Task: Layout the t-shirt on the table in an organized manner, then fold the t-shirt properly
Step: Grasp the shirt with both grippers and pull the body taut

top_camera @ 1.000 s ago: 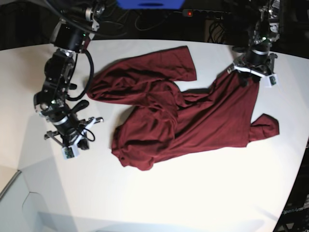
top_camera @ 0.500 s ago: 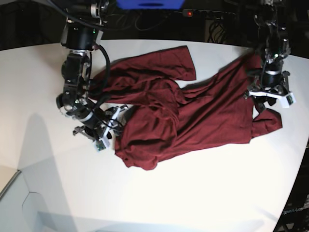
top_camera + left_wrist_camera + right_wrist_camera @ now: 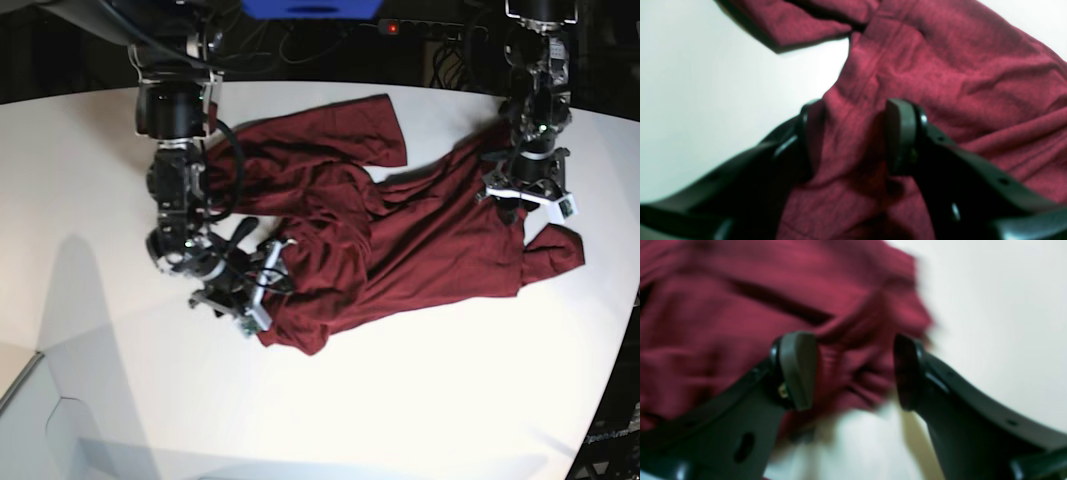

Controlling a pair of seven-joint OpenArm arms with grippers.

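The dark maroon t-shirt lies crumpled across the middle of the white table, one sleeve spread toward the back. At the shirt's right side my left gripper is part open over a bunched ridge of the t-shirt, which fills the gap at the left gripper. My right gripper sits at the lower left hem. In the blurred right wrist view the right gripper is open, its fingers wide apart over the t-shirt edge.
A power strip with a red light and cables lies behind the table. A blue object is at the top edge. The table's curved edge runs down the right. Bare tabletop shows beside both grippers.
The right arm swung from the bare left side of the table onto the shirt's lower left hem and opened its jaws. The left arm moved only a little.
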